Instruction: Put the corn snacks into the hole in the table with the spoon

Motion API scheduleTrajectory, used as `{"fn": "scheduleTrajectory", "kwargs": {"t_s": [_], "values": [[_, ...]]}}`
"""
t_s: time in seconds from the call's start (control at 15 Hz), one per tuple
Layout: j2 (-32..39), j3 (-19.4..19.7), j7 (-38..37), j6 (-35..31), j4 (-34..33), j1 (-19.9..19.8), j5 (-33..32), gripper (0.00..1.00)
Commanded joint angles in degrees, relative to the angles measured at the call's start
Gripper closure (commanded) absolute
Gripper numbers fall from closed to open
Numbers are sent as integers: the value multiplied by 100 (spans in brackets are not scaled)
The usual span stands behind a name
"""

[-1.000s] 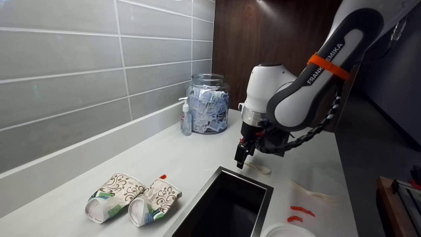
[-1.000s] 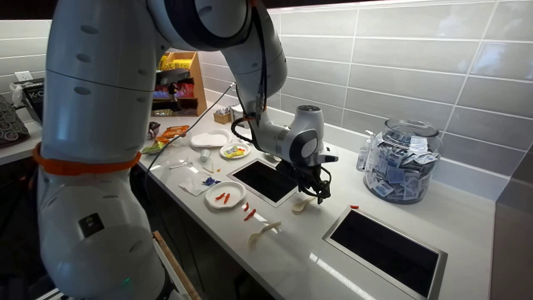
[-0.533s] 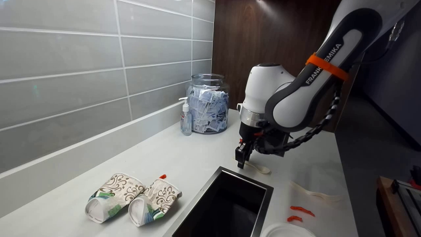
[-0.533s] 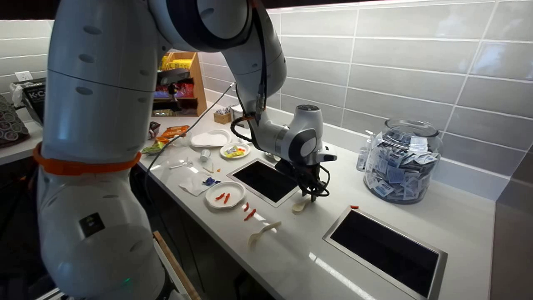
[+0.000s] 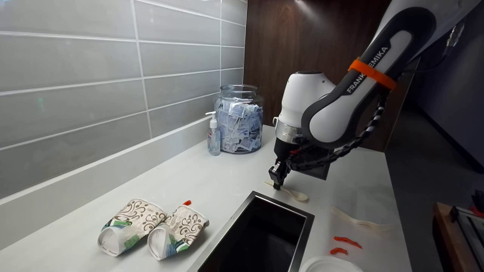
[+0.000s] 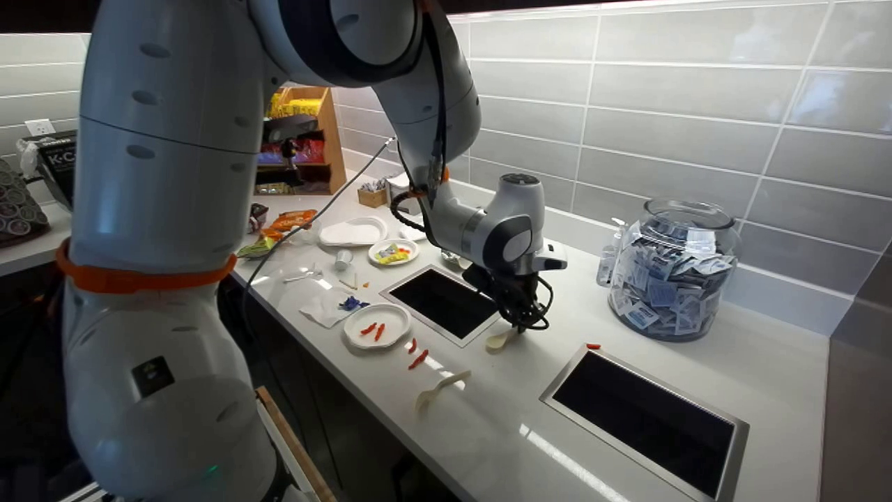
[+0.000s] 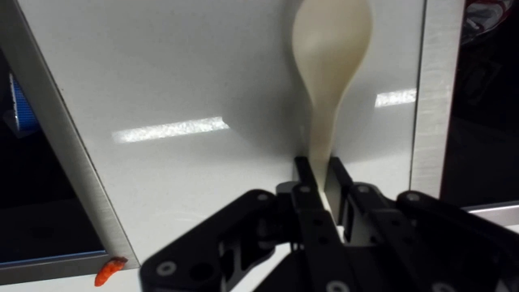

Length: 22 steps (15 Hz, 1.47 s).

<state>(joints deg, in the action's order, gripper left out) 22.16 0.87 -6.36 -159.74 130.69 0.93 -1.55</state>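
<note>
We've got the arm (image 5: 332, 121) arched over the free edge of the worktop (image 6: 509, 390), wrist bent so the gripper (image 7: 319, 164) points pretty much straight down between the two cut-outs (image 6: 644, 422). Its fingers (image 7: 305, 172) are pinched snug on the spoon (image 7: 332, 38) at its handle, bowl aimed at the free edge; we can't tell if it's lifted. Two loose corn snacks (image 6: 419, 359) lie closer to that edge, a third snack (image 6: 593, 346) over toward the wall edge.
</note>
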Motion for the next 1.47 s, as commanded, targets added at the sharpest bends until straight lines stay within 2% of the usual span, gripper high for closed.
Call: {"fn": "scheduleTrajectory", "kwargs": {"t_s": [0.0,0.27,0.4,0.6,0.8,0.87,0.93,1.07,1.27,1.33,1.4], "values": [[-54,-273,218,240,-67,-298,627,97],[-202,-1203,1487,608,-81,-1079,2020,97],[-259,-1679,2394,855,-109,-1475,2810,97],[-331,-2324,3656,1123,-95,-2068,3591,97],[-406,-2806,4917,1433,-43,-2549,4190,97],[-436,-2864,5326,1587,-25,-2630,4359,97],[-375,-2139,4773,1418,-168,-1842,4244,87],[-406,-2183,5221,1565,-170,-1926,4443,87],[-409,-2198,5333,1585,-168,-1949,4474,87],[-410,-2202,5338,1585,-168,-1949,4477,97],[-445,-2183,5505,1605,-125,-1870,4474,97]]}}
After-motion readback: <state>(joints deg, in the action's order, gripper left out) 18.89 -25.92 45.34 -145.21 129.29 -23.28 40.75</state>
